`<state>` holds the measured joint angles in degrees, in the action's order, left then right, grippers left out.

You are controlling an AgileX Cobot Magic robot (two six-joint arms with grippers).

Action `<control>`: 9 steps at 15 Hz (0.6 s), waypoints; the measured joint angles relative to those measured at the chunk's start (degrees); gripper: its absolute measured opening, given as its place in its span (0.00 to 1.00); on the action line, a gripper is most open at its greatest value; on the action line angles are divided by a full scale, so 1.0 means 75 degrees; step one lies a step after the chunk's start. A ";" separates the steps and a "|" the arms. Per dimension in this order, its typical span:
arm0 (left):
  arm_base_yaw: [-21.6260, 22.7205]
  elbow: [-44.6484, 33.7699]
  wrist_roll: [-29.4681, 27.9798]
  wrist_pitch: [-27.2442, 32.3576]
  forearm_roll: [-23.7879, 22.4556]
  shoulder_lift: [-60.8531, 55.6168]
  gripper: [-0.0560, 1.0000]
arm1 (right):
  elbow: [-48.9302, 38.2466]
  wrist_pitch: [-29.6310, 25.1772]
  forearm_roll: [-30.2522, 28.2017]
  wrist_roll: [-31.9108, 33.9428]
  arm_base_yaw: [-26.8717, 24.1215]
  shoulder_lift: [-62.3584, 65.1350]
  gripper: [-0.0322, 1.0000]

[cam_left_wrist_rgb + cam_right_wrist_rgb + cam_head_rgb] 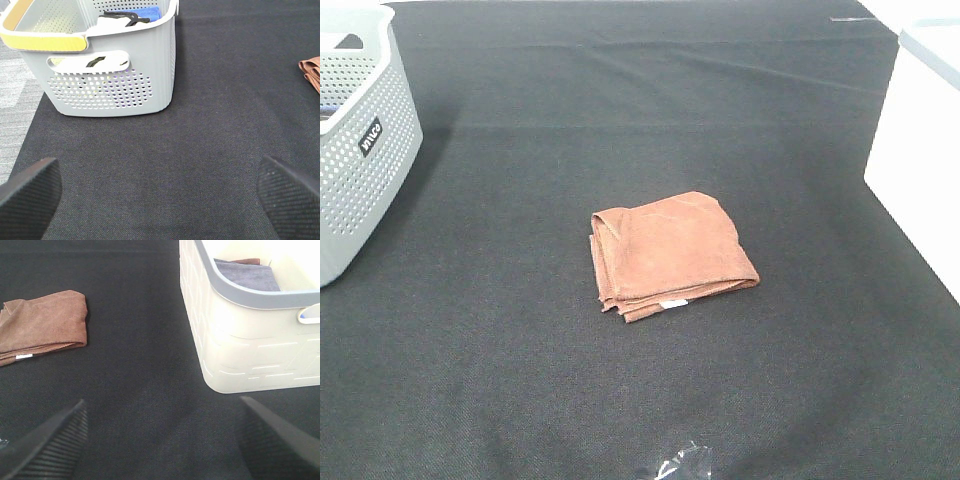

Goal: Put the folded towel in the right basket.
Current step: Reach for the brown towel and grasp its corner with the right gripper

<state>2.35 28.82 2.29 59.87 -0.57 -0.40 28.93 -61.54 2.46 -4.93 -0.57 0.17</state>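
Note:
A folded brown towel (670, 251) lies in the middle of the black table cloth; it also shows in the right wrist view (42, 325), and its edge shows in the left wrist view (312, 72). The right basket (918, 150) is white and stands at the table's right edge; in the right wrist view (240, 340) it holds a grey-blue cloth. My left gripper (160, 195) is open and empty above the cloth near the left basket. My right gripper (160, 440) is open and empty, between the towel and the white basket. Neither gripper shows in the exterior high view.
A grey perforated basket (360, 150) stands at the left edge; in the left wrist view (115, 65) it holds a blue cloth and dark items. A small clear plastic scrap (682, 463) lies near the front edge.

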 joint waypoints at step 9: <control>0.0000 0.0000 0.0000 0.0000 0.0000 0.0000 0.99 | 0.0000 0.0000 0.0000 0.0000 0.0000 0.0000 0.80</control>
<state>2.35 28.82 2.29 59.87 -0.57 -0.40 28.93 -61.54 2.46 -4.93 -0.57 0.17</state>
